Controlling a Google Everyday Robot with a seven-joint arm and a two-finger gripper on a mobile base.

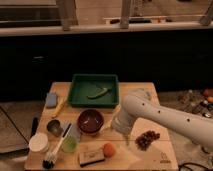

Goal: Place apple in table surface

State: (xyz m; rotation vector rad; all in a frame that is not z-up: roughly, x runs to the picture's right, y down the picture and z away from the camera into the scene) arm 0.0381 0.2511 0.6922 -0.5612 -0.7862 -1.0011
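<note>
Jaws stand apart and empty, hanging just up and right of the apple [109,149], which rests on the tabletop [135,159] beside a brown block [91,157], near the dark red bowl [91,121]. We are still approaching; next we must lower to the apple and close on it.

Gripper [125,138], jaws apart, low over table [146,158] between bowl [91,121] and grapes [147,139]. Bare wood along front right edge, in front of grapes: widest free patch. Narrow lane between apple [109,149] and grapes, partly taken by gripper. Box [91,157] close against apple's left; no passage there. Left half crowded: brush [54,151], cups [69,145], can [54,127], sponge [51,100]. Back centre blocked by tray [94,82]. Right rear corner overhung by arm [165,117]; surface beneath hidden.
</note>
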